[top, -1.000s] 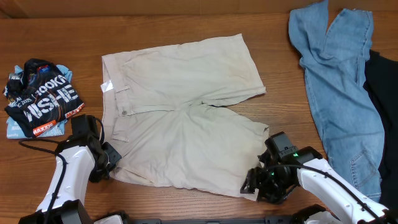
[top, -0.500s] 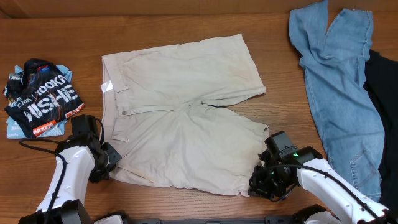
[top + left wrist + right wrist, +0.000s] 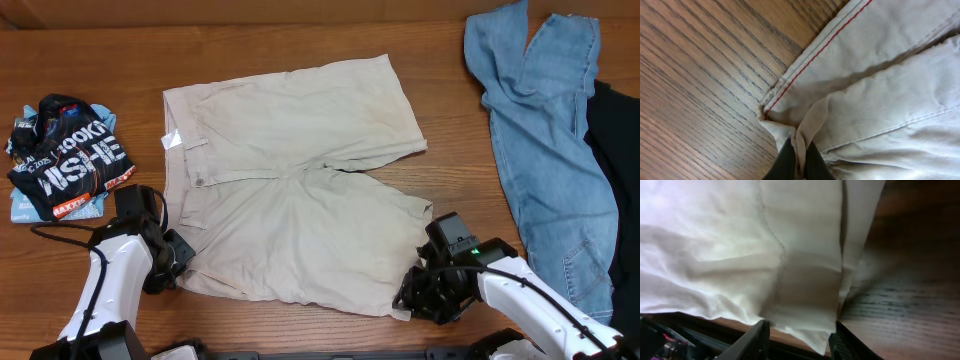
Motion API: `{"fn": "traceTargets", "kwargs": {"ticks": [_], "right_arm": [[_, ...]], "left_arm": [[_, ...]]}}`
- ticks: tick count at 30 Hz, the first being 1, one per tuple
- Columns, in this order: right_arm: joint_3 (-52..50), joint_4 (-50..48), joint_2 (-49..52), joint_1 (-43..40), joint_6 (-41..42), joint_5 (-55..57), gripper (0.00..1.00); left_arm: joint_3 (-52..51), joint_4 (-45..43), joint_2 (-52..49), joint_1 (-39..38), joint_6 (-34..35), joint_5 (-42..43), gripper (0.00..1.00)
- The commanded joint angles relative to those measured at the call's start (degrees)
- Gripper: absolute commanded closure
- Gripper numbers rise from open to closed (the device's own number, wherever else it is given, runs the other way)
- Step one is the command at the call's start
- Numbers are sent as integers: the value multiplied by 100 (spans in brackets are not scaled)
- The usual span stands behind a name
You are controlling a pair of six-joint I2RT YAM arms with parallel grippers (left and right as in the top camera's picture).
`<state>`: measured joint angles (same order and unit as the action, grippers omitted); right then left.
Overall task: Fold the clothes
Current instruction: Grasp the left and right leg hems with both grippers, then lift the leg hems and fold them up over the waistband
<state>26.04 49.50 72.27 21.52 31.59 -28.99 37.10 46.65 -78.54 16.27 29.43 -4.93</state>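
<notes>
The cream trousers (image 3: 300, 180), short-legged, lie spread flat in the middle of the table with the waistband on the left. My left gripper (image 3: 180, 262) is shut on their near left waistband corner. In the left wrist view a fold of cream cloth (image 3: 880, 75) is pinched between the dark fingers of that gripper (image 3: 801, 160). My right gripper (image 3: 408, 300) is at the near right leg hem. Its fingers (image 3: 757, 340) stand apart, with the hem corner (image 3: 810, 325) lying loose between them.
Light blue jeans (image 3: 545, 150) lie crumpled at the far right, over a black garment (image 3: 618, 150) at the table's right edge. A black white-lettered piece (image 3: 70, 155) sits folded at the left. Bare wooden table (image 3: 100, 60) surrounds the trousers.
The right gripper shifted slightly right at the hem corner, then back left, and the hem moved a little with it. The left gripper keeps its hold and has not moved.
</notes>
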Motion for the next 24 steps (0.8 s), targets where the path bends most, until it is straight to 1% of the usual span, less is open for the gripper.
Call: {"fn": "traceTargets", "kwargs": {"ticks": [1,4,5,7,8,12,15,19,24], "right_arm": [[-87,-59,-11,33,63,-20,58],[-87,-57,-11,33,61,-22,60],[-87,-57,-11,33,61,-22,65],[-87,-63,-11,33,61,-17,90],[-87,-83,-11,33,59,-20,96],[-52,-122,-15,33,57,26,96],[240,94,-63,15,57,306,96],[1198,688,-339,15,-11,826,96],[2728,1447,-636,15,-7,1652,96]], "left_arm": [[-28,66,-52,37,-118,4,96],[-28,68,-52,37,-118,7,96],[-28,68,-52,37,-118,7,96],[-28,68,-52,37,-118,7,96],[-28,68,-52,37,-118,7,96],[33,155,-50,37,-136,55,96],[219,372,-9,37,-409,332,96],[673,885,208,37,-592,396,96],[1403,1622,686,37,-859,393,96]]}}
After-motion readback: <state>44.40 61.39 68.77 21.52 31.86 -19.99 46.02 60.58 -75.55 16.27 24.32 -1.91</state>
